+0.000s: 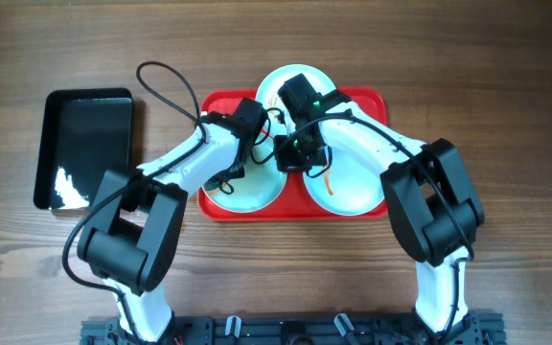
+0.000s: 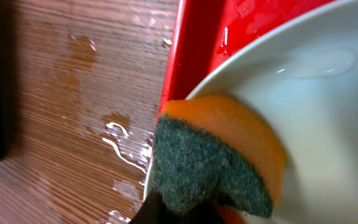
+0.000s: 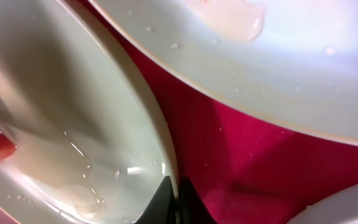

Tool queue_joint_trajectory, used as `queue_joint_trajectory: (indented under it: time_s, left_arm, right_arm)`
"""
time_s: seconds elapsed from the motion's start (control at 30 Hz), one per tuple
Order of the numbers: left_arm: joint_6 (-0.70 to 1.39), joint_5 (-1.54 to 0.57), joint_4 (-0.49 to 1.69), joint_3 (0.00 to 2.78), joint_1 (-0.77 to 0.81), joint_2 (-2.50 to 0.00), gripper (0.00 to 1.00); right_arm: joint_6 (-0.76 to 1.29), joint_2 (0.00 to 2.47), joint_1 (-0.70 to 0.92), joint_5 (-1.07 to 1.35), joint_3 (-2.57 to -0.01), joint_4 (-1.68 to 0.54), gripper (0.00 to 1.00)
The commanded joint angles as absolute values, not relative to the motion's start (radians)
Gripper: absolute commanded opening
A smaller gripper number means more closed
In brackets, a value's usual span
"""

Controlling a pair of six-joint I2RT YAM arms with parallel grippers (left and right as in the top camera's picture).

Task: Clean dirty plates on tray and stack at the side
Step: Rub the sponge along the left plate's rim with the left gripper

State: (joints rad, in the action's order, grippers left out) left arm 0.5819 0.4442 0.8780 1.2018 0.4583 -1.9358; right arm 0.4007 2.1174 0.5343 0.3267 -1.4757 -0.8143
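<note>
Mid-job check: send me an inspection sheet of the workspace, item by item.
Surface: wooden table, wet with droplets beside the tray in the left wrist view.
Job's things: three plates on the red tray; orange smear on the right-hand one; none stacked at the side yet.
Clutter: black tray, left of the red one.
Grippers: left gripper shut on a sponge at the left-hand plate rim; right gripper shut, apparently pinching that plate's rim.
Cables: black cable loops off the left arm.
Surroundings: nothing seen.
</note>
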Motion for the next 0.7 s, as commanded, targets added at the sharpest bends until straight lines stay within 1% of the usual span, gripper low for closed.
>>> queue_joint_trajectory:
  time_s: [0.0,0.17,0.27,0.43,0.67]
  left_arm:
    - [0.592,0.630,0.890,1.218,0.434,-1.971,0.04]
    - [0.592,0.614,0.891,1.295,0.435,-1.963,0.04]
    - [0.592,0.564,0.896,1.336,0.435,-1.950,0.04]
    - [0.592,0.382,0.886,1.357,0.435,-1.917,0.04]
    - [0.592,0.012,0.863,1.357,0.435,-1.917,0.04]
  right_arm:
    - [0.403,2.104,0.524,0.287,-1.468,-0.826,0.04]
    - [0.403,2.104,0.524,0.287,-1.468,-0.825,0.04]
    - [0.403,2.104,0.524,0.287,-1.468,-0.823,0.04]
    - [0.403,2.104,0.524,0.287,-1.468,-0.823,0.04]
    - [0.403,2.104,0.524,0.288,-1.468,-0.823,0.04]
